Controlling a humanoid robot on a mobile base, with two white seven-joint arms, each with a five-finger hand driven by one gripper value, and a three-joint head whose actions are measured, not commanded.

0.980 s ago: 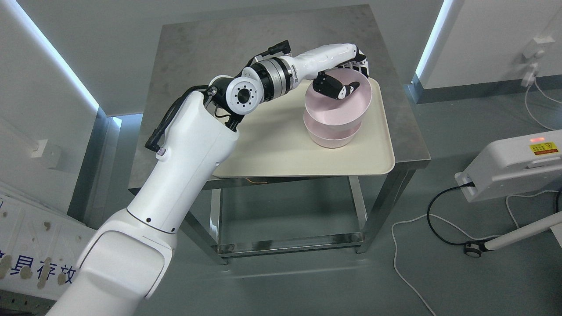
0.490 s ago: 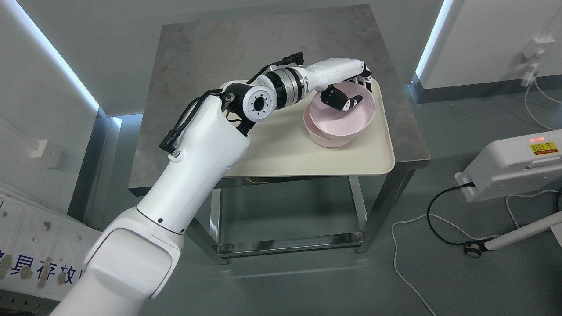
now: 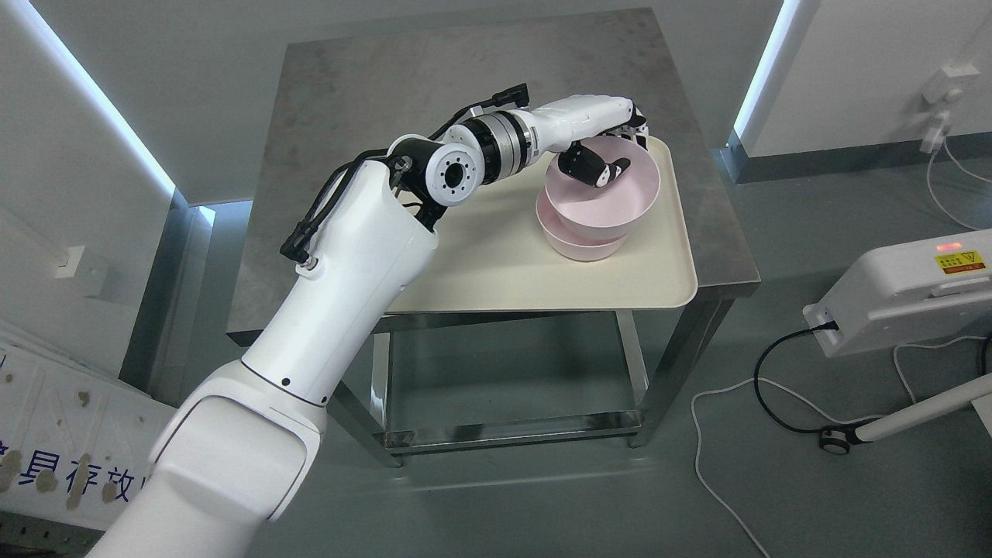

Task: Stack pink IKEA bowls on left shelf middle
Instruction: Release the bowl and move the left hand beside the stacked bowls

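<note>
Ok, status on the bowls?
Left hand gripping top bowl rim, thumb inside. It is held tilted over bottom bowl on tray. Nothing in the way.

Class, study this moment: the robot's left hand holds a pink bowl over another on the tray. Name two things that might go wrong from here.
1. The left hand pinches the upper pink bowl only at its far rim, thumb inside; the bowl might tilt or slip.
2. The upper bowl is held slightly off-centre over the lower pink bowl; pressing down could nudge it along the tray, which overhangs the table at the front.
</note>
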